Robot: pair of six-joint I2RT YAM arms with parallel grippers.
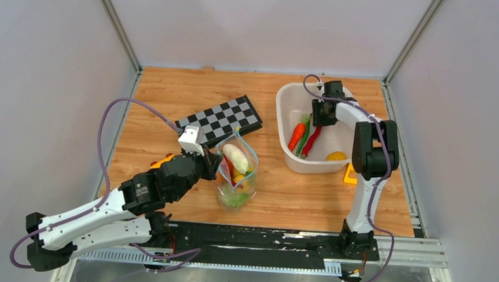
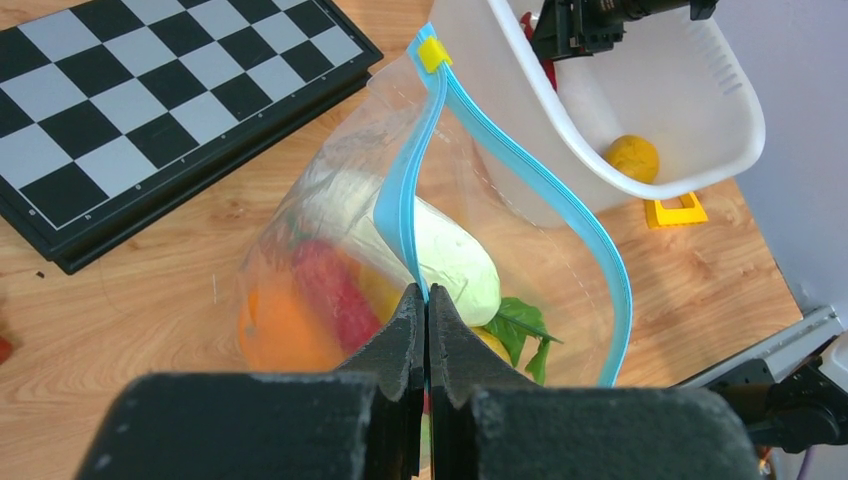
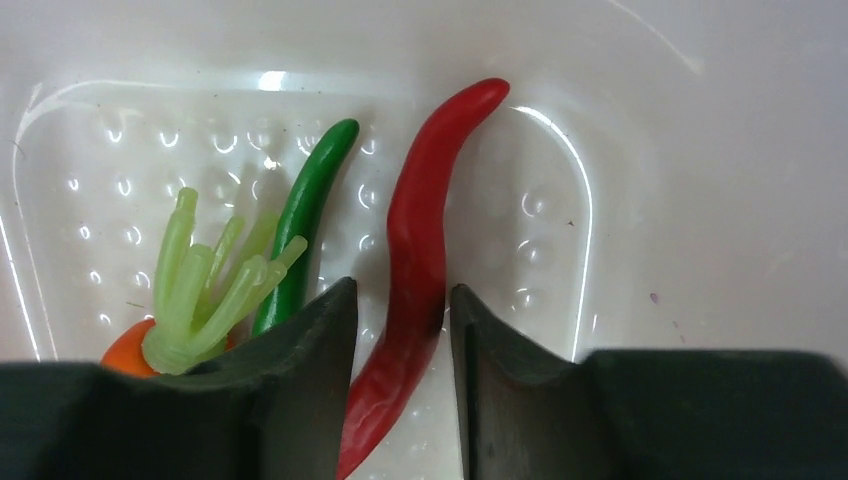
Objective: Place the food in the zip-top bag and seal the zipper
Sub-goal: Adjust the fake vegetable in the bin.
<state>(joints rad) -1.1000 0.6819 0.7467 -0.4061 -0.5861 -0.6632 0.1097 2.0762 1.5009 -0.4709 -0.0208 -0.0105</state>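
Observation:
The clear zip-top bag (image 1: 236, 178) stands open at mid-table. My left gripper (image 2: 427, 300) is shut on its teal zipper (image 2: 405, 200), pinching the near strip. Inside lie a white radish (image 2: 450, 255), a red piece (image 2: 330, 290), an orange (image 2: 275, 330) and green leaves (image 2: 525, 325). My right gripper (image 3: 402, 300) is down in the white basket (image 1: 287, 98), open, its fingers on either side of a red pepper (image 3: 420, 240) with gaps showing. Beside it lie a green pepper (image 3: 310, 210) and a carrot (image 3: 125, 350) with pale green stalks. A yellow-orange fruit (image 1: 336, 156) sits in the basket's near corner.
A folded chessboard (image 1: 219, 119) lies behind the bag on the wooden table. A small yellow toy (image 1: 349, 177) rests outside the basket at its near right. Something orange-yellow (image 1: 163, 161) pokes out by my left arm. Walls close in the table's left, right and far sides.

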